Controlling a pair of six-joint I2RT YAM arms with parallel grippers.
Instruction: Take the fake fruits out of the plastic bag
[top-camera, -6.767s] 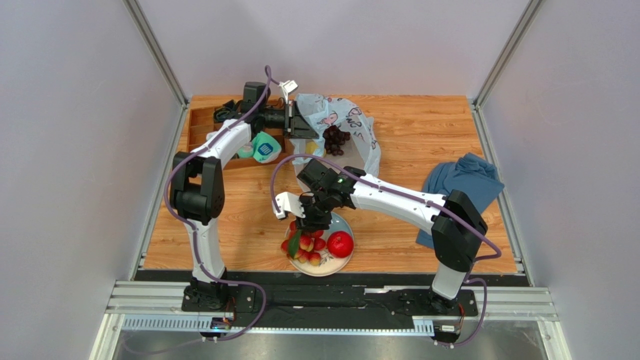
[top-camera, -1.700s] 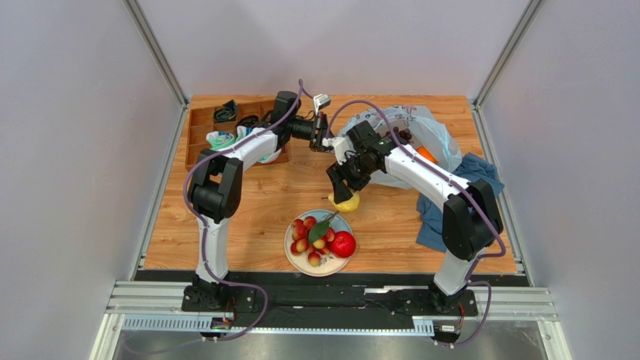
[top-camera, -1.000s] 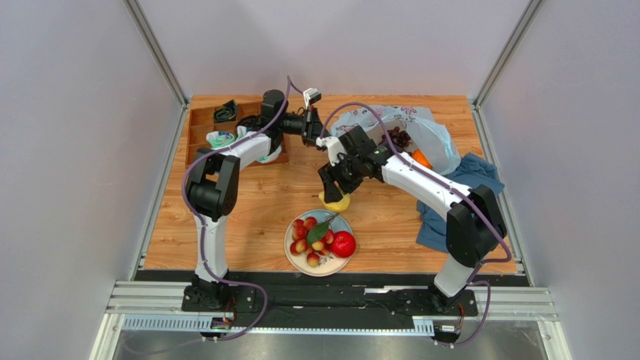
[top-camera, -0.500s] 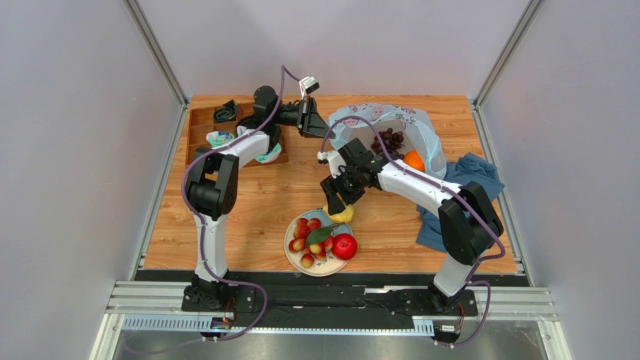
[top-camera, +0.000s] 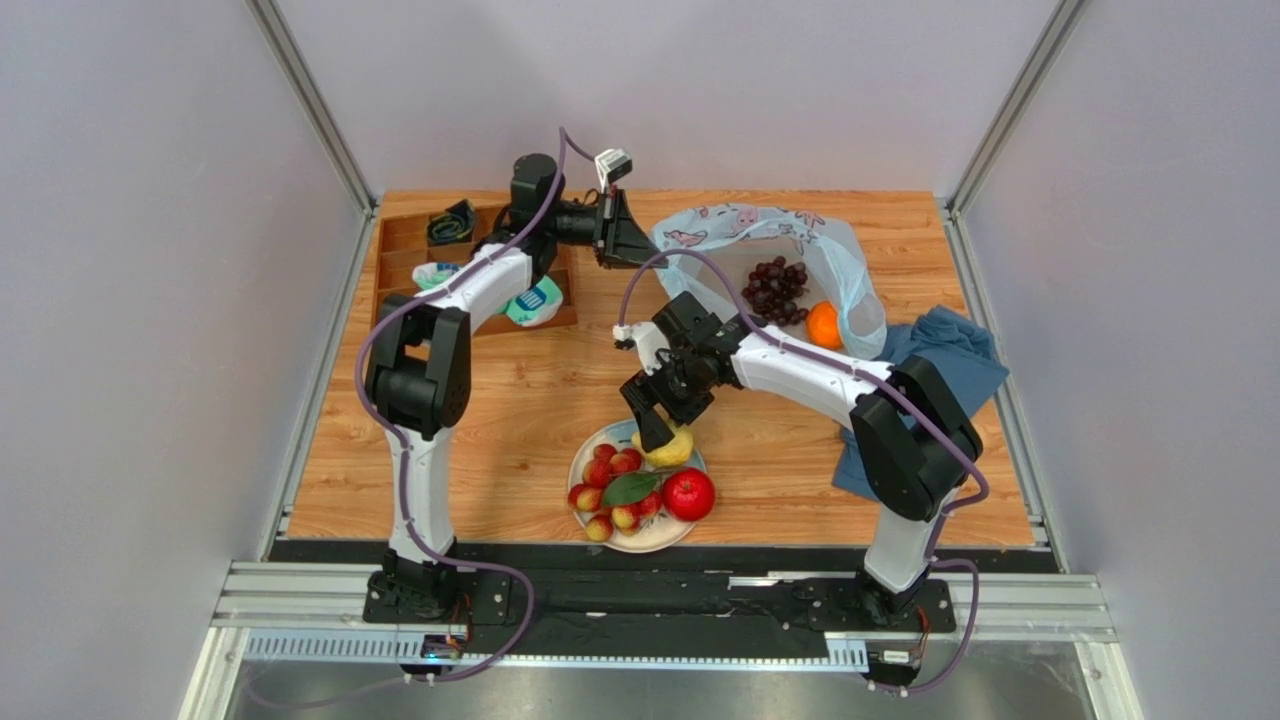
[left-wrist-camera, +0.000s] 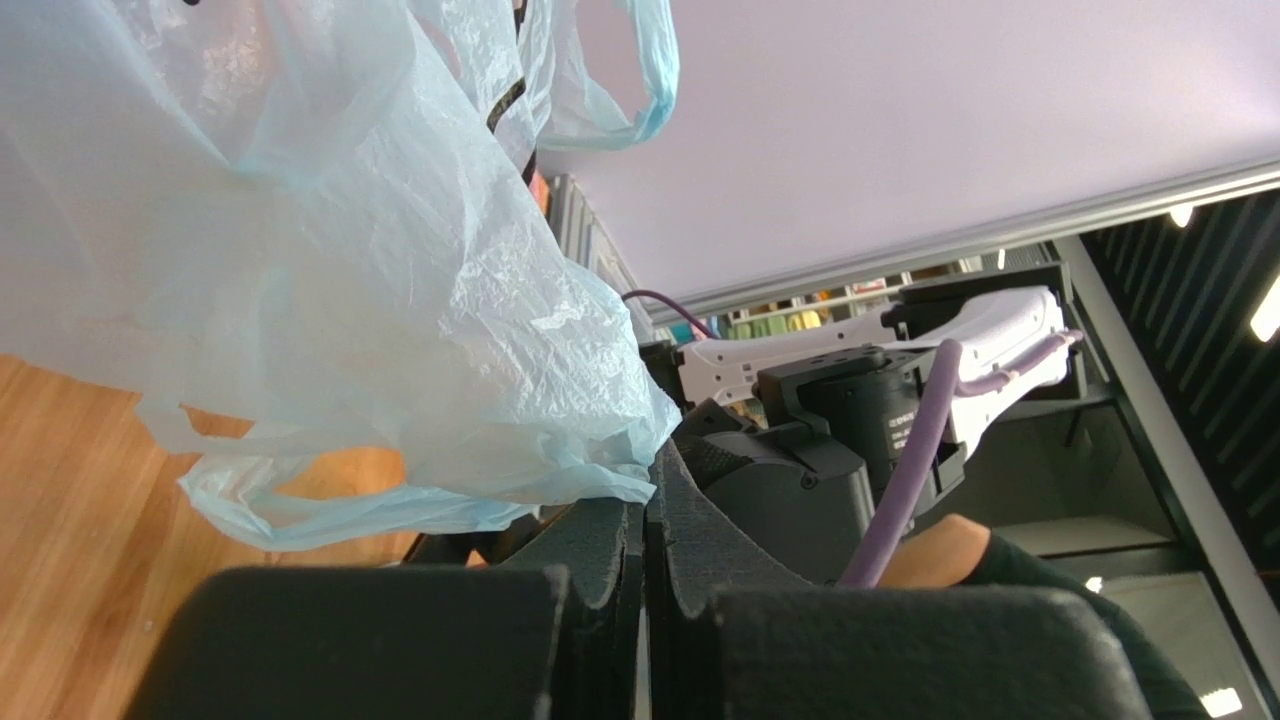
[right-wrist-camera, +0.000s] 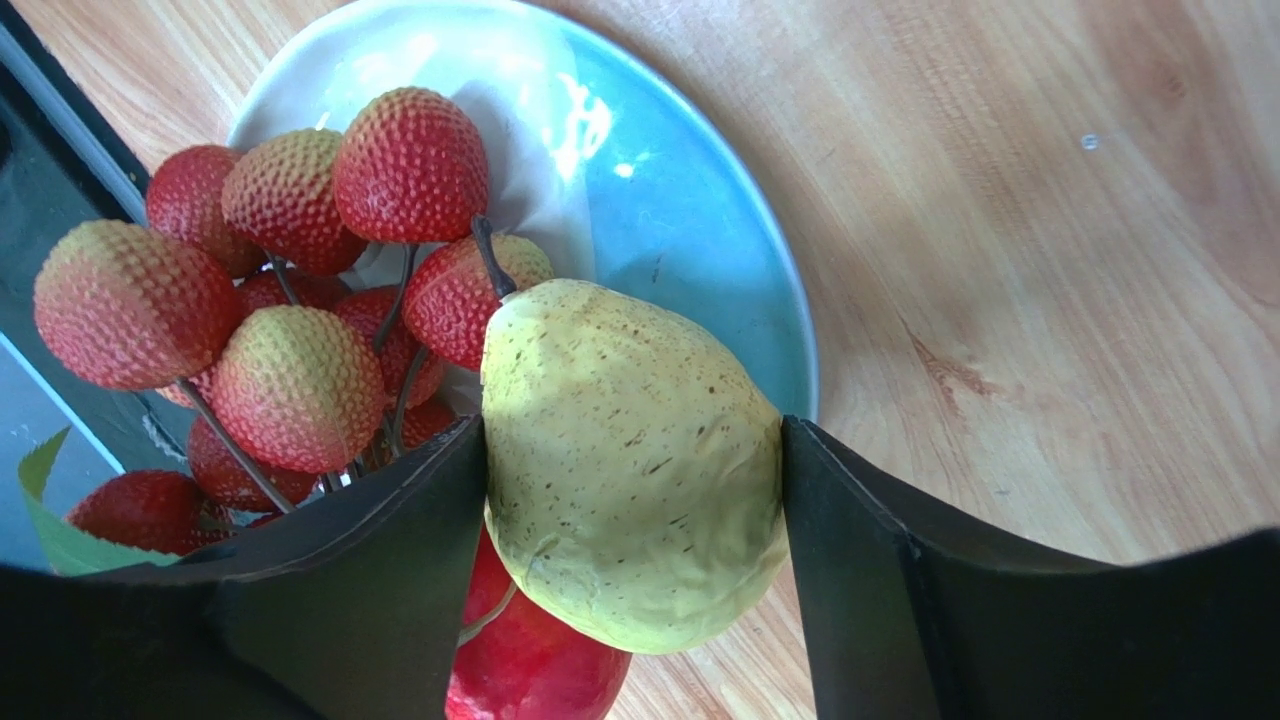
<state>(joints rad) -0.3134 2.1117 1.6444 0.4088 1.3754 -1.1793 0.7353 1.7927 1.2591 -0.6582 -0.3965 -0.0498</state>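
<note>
1. Jaws of the right gripper (right-wrist-camera: 631, 435) stand wide, flanking the pear (right-wrist-camera: 631, 495); a firm grip cannot be confirmed.
2. Pear sits at the plate (right-wrist-camera: 676, 195) rim, against the red fruit cluster (right-wrist-camera: 286, 300) and above the apple (top-camera: 688, 492).
3. Grapes (top-camera: 774, 288) and orange (top-camera: 822, 324) lie inside the bag (top-camera: 706, 248), farther back.
4. Left gripper (left-wrist-camera: 646, 510) jaws are closed, pinching the bag edge.

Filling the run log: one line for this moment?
left gripper: shut on bag | right gripper: holds pear over plate | in bag: grapes, orange | on plate: apple, cluster
</note>
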